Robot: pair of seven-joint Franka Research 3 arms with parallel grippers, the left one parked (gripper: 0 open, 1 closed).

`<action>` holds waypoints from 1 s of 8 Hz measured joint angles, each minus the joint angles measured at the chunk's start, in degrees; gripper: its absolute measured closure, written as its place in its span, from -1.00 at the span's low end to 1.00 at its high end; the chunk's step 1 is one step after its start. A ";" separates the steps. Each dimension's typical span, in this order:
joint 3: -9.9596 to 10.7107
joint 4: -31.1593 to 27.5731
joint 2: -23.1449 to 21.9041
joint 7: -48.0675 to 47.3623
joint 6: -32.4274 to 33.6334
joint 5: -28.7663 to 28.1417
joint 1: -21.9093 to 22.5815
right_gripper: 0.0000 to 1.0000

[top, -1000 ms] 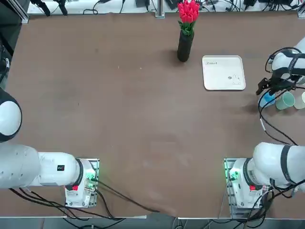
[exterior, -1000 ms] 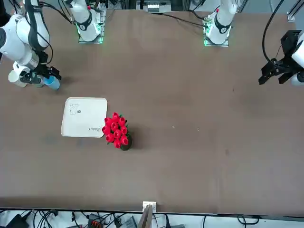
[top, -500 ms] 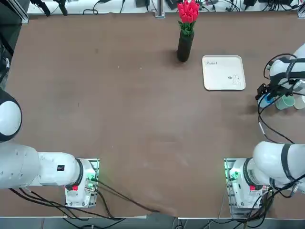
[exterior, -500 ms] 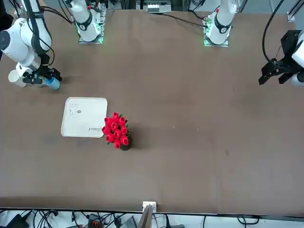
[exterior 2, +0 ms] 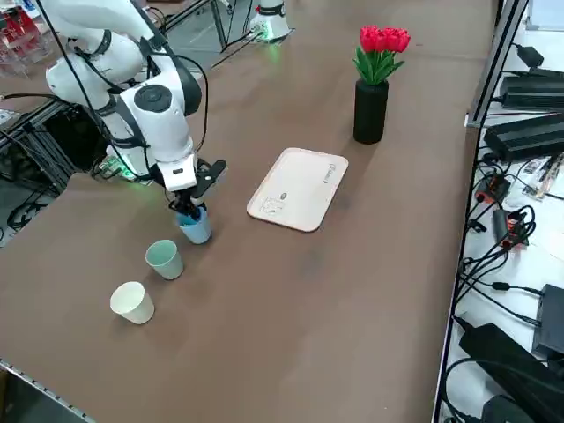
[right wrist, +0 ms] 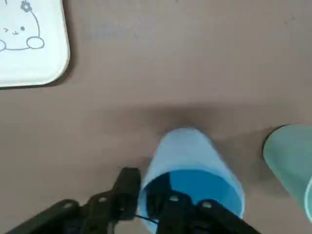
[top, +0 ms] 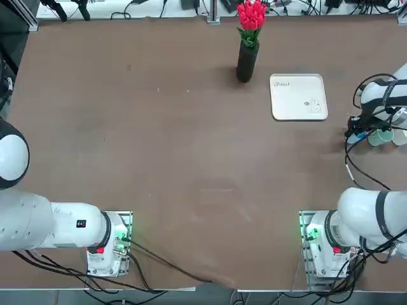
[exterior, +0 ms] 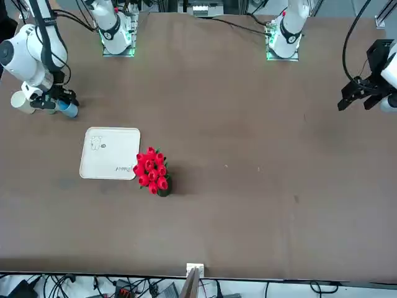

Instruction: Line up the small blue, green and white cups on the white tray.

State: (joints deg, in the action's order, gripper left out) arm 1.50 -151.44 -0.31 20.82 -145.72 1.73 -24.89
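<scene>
- Top view: the right gripper point(top: 360, 133) is clamped on the blue cup point(top: 361, 135), right of the white tray point(top: 298, 97) beside the flower vase point(top: 247, 61)
- Front view: the white cup point(exterior: 19, 101) stands well in from the table's edge
- Right side view: the green cup point(exterior 2: 164, 259) sits between blue and white
- Right wrist view: one finger point(right wrist: 173, 214) sits inside the blue cup's rim

Three cups point(exterior 2: 164, 258) in a row beside the tray point(exterior 2: 299, 189), vase point(exterior 2: 371, 110) beyond it.
</scene>
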 joint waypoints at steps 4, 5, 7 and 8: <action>-0.63 0.63 -1.32 0.00 2.17 0.24 0.28 0.90; -1.07 2.06 -2.57 -0.45 5.25 0.23 1.58 0.90; -1.78 9.00 -4.67 -6.56 14.01 0.17 9.35 0.93; -2.17 13.46 -4.27 -11.39 17.15 0.13 14.56 0.93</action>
State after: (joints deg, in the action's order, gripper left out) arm -0.67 -137.98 -4.57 9.42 -128.57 1.86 -10.33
